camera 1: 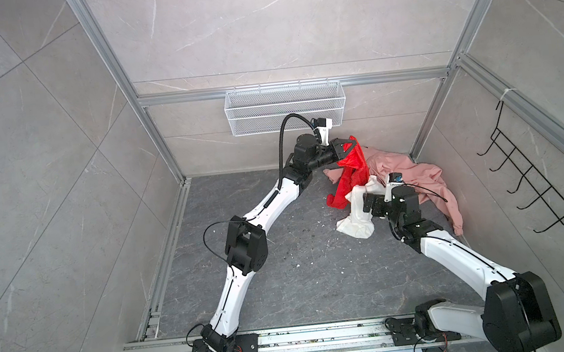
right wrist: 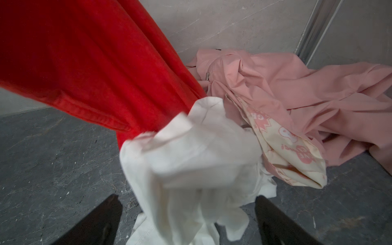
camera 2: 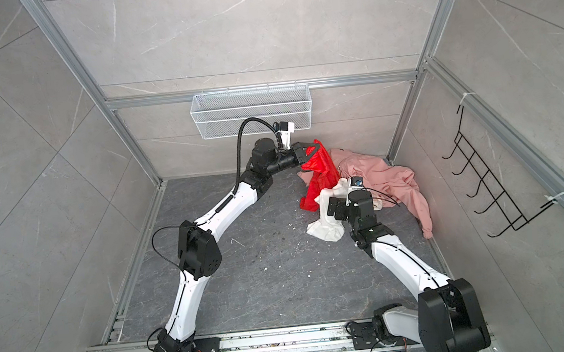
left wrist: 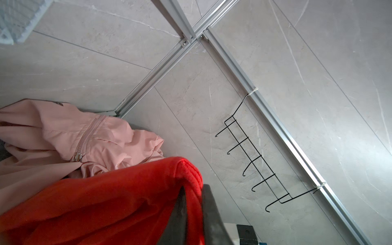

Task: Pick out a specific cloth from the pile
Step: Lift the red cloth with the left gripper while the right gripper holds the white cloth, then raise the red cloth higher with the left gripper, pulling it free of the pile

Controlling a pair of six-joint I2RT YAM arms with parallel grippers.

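Jaws on the left gripper point(camera 1: 351, 145) are clamping nearly shut on the top edge of the red cloth point(camera 1: 353, 177), up off the floor point(camera 1: 281, 254) and just below the white wire basket point(camera 1: 285, 113) on the back wall. In the left wrist view a red fold is bulging up between the two dark fingers point(left wrist: 180, 214). In both top views the red cloth is hanging from that grip as a long drape, lower end reaching the near-left edge of the pile point(camera 1: 401, 179) in the far right corner. It isn't hanging free: the white garment point(camera 1: 358, 217) is bunching against its lower end and standing up off the floor beside it, the rest trailing on the dark tiles. The pale pink garment point(camera 1: 418, 174), zipped, is lying crumpled behind both, one sleeve running along the right wall below the black hook rack point(camera 1: 533, 166). The right gripper point(camera 1: 368, 205) is sitting low against the white garment with its fingers point(right wrist: 106, 218) spread wide. White fabric is bunching between them, but as far as the right wrist view shows they aren't squeezing it, so it is gripping nothing. Cream fabric with pink print point(right wrist: 286, 152) is showing at the pink garment's edge; cannot tell whether it's lining or a separate piece.
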